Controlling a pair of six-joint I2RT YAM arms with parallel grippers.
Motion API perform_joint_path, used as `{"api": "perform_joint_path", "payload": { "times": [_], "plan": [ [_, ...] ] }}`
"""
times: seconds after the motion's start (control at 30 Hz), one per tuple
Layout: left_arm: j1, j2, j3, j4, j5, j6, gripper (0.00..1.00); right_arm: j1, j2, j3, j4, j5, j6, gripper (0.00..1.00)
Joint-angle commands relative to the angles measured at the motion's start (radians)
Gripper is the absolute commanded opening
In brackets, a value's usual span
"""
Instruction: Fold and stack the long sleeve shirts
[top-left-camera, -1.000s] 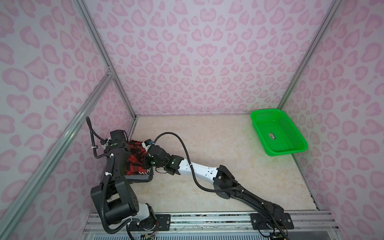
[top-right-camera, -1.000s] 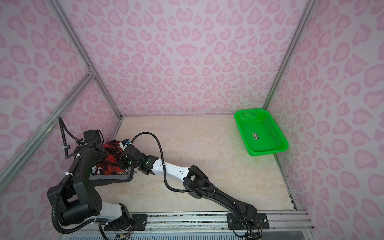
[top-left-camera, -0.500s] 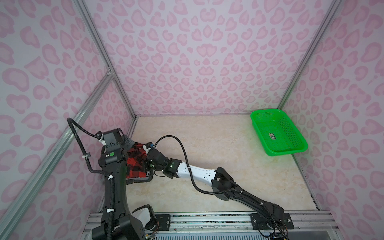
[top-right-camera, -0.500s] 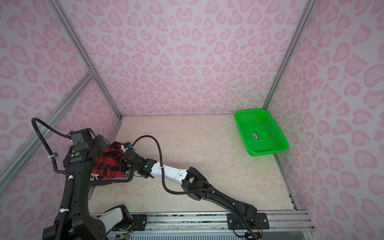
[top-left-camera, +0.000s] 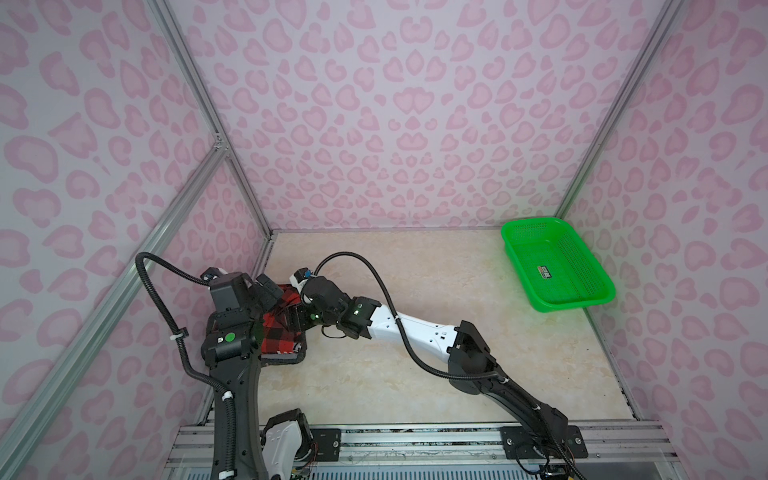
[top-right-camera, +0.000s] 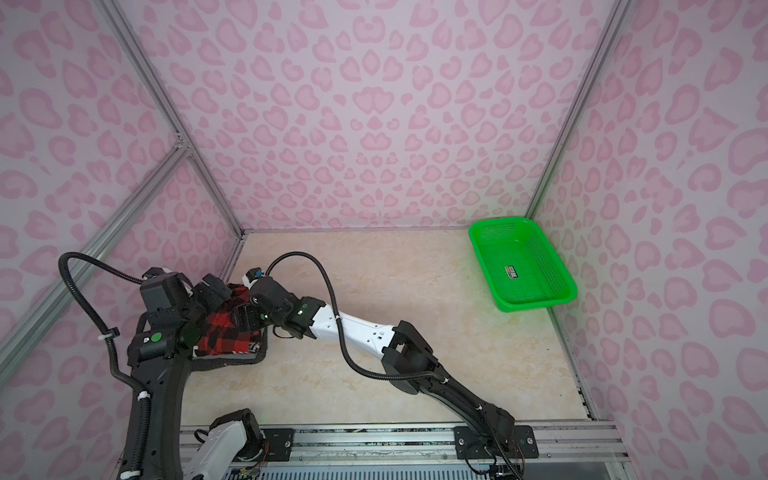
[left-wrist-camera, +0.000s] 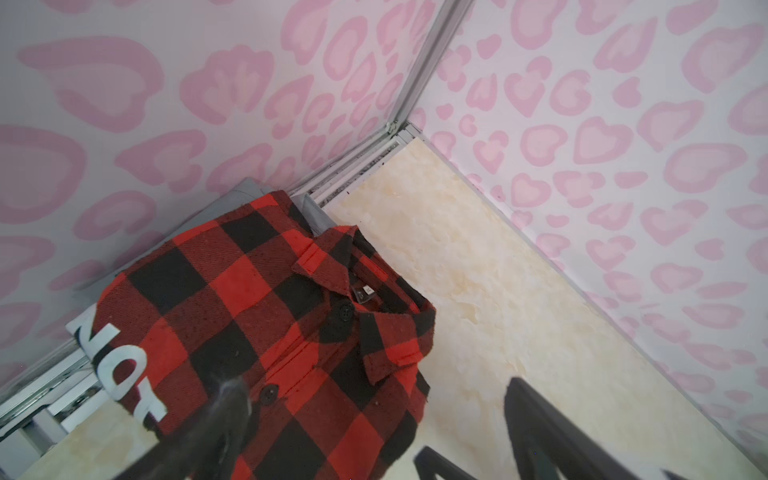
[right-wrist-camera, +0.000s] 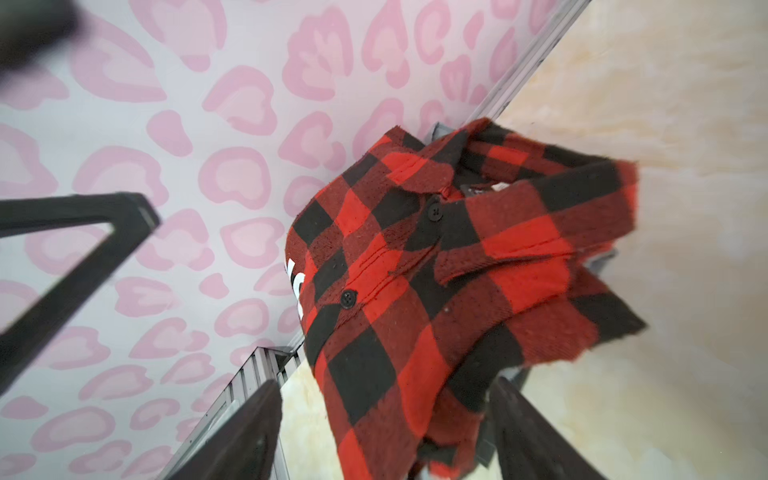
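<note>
Red-and-black checked flannel, the checked shirt (left-wrist-camera: 257, 311) lies folded with its collar and buttons up, on top of the grey shirt (left-wrist-camera: 245, 191), against the left edge of the tabletop (top-left-camera: 415, 374) and about midway along it. Grey cloth shows only as a rim around the checks.

Both arms meet over this pile. The left claw (left-wrist-camera: 374, 384) has its fingers wide apart above the cloth, gripping nothing. The right claw (right-wrist-camera: 384, 388) also stands apart. The shirt's lower hem sits in the gap between its fingers, but neither finger pinches it.

I judge the stacking step to be at the let-go, with folding done and the second shirt already on the first. The next move calls for both claws to lift straight off and back away without dragging the hem or collar. One corner looks loose and may need pressing flat.

In both top views the arms hide much of the pile, but those views alone show the green basket (top-left-camera: 517, 270) in the far right corner, well apart and holding only its label. Both wrist views show the collar, the neck label and white lettering (left-wrist-camera: 112, 365) beside the checks. The right wrist view alone shows a blurred checked corner jutting past the grey cloth.
</note>
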Motion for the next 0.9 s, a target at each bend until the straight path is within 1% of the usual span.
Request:
{"api": "perform_joint_path", "payload": {
  "times": [0.0, 0.07, 0.13, 0.2, 0.27, 0.33, 0.4, 0.43, 0.5, 0.6, 0.63, 0.67, 0.73, 0.8, 0.87],
  "plan": [
    [-0.003, -0.022, -0.009, 0.045, 0.064, 0.001, 0.97, -0.029, -0.083, -0.062, -0.01, 0.038, -0.065, 0.8],
    [-0.014, -0.036, -0.017, 0.069, 0.11, 0.005, 0.97, -0.037, -0.149, -0.084, -0.067, 0.079, -0.114, 0.82],
    [-0.036, -0.05, -0.032, 0.097, 0.125, 0.015, 0.97, -0.034, -0.237, -0.136, -0.091, 0.163, -0.184, 0.83],
    [-0.06, -0.064, -0.06, 0.134, 0.136, 0.019, 0.97, -0.039, -0.341, -0.219, -0.093, 0.229, -0.245, 0.84],
    [-0.077, -0.082, -0.1, 0.188, 0.162, 0.003, 0.97, -0.064, -0.466, -0.322, -0.099, 0.271, -0.278, 0.84],
    [-0.112, -0.097, -0.15, 0.247, 0.142, -0.001, 0.97, -0.109, -0.6, -0.441, -0.103, 0.289, -0.283, 0.84],
    [-0.162, -0.099, -0.184, 0.273, 0.095, 0.046, 0.97, -0.164, -0.755, -0.601, -0.073, 0.31, -0.293, 0.86],
    [-0.19, -0.101, -0.2, 0.284, 0.057, 0.069, 0.97, -0.193, -0.845, -0.702, -0.044, 0.338, -0.303, 0.97],
    [-0.213, -0.103, -0.243, 0.315, 0.006, 0.085, 0.97, -0.275, -1.012, -0.911, 0.01, 0.389, -0.297, 0.98],
    [-0.212, -0.085, -0.308, 0.395, -0.016, 0.136, 0.97, -0.447, -1.187, -1.115, 0.01, 0.342, -0.262, 0.98],
    [-0.214, -0.07, -0.32, 0.419, -0.032, 0.143, 0.97, -0.491, -1.224, -1.165, 0.002, 0.354, -0.258, 0.98],
    [-0.212, -0.046, -0.336, 0.459, -0.02, 0.159, 0.97, -0.537, -1.259, -1.217, -0.014, 0.374, -0.247, 0.98],
    [-0.213, 0.004, -0.371, 0.554, 0.008, 0.182, 0.97, -0.634, -1.294, -1.307, -0.017, 0.362, -0.264, 0.98],
    [-0.217, 0.067, -0.4, 0.646, 0.036, 0.175, 0.97, -0.717, -1.319, -1.404, 0.017, 0.39, -0.271, 0.98],
    [-0.237, 0.087, -0.436, 0.738, 0.002, 0.164, 0.97, -0.789, -1.34, -1.496, 0.087, 0.408, -0.289, 0.98]
  ]
}}
